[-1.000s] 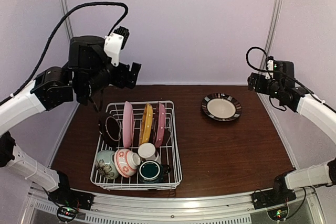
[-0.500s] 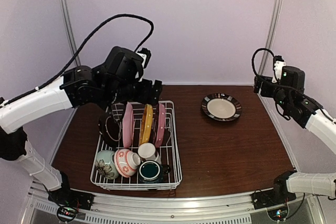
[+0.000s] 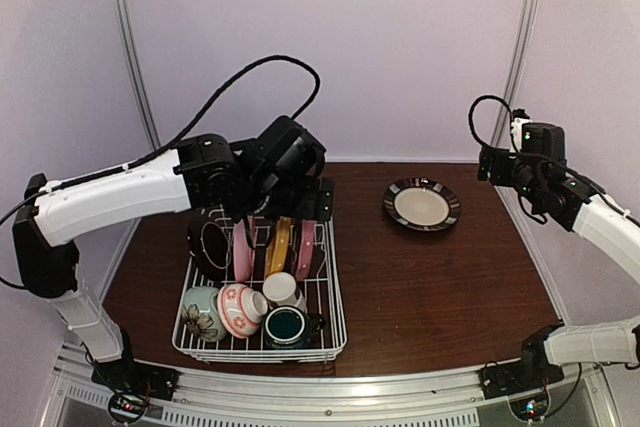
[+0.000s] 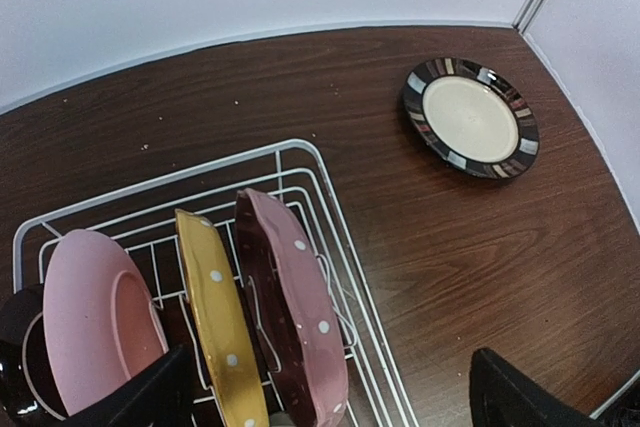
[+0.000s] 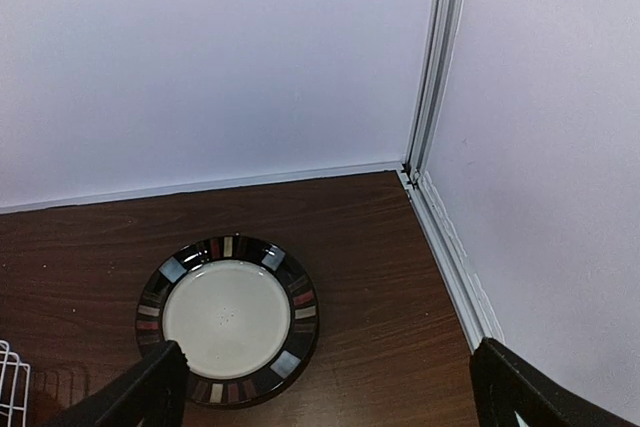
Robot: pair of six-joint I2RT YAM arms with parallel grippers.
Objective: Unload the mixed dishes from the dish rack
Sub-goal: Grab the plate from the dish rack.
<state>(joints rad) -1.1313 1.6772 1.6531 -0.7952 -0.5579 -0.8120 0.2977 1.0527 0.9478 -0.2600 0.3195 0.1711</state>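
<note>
Left tool (image 3: 318, 197) gapes empty over the far end of the rack (image 3: 335, 319), left side of the counter (image 3: 450, 277), masking tops of the upright plates (image 4: 215, 327) from above. Right tool (image 5: 328, 347), wide open, holds nothing; only its fingertips (image 5: 160, 387) show in its own wrist view.

No text, label, brand, number or sign can be read in any of the views.

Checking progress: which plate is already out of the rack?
The black-rimmed plate, lying flat on the table; the others stand upright in the rack.
</note>
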